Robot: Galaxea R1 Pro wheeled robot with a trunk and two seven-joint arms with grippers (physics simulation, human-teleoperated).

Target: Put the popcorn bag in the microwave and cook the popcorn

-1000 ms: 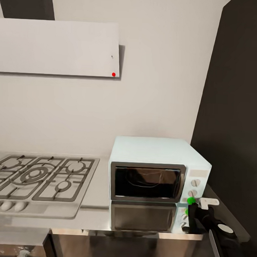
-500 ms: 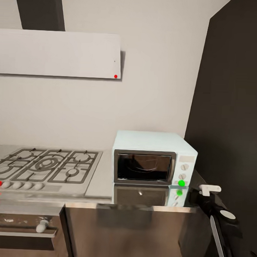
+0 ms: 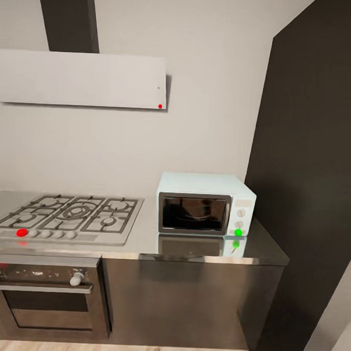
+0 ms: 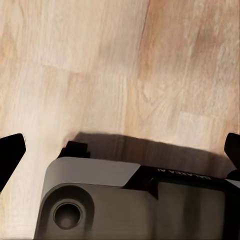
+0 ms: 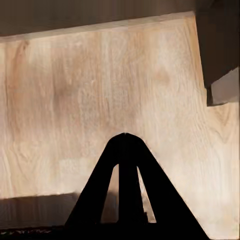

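1. On the steel countertop [image 3: 142,243] the mint microwave [image 3: 205,204] sits door closed, green light lit; I can't spot the popcorn bag (likely inside).
2. Left gripper [image 4: 120,150] spread, right gripper [image 5: 125,150] pressed together, both over wood floor [image 5: 100,90].
3. I'd wait, arms clear.

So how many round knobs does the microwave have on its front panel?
2, in one column at the right of the microwave front: the upper pale knob and the lower pale knob under it. None seems hidden.
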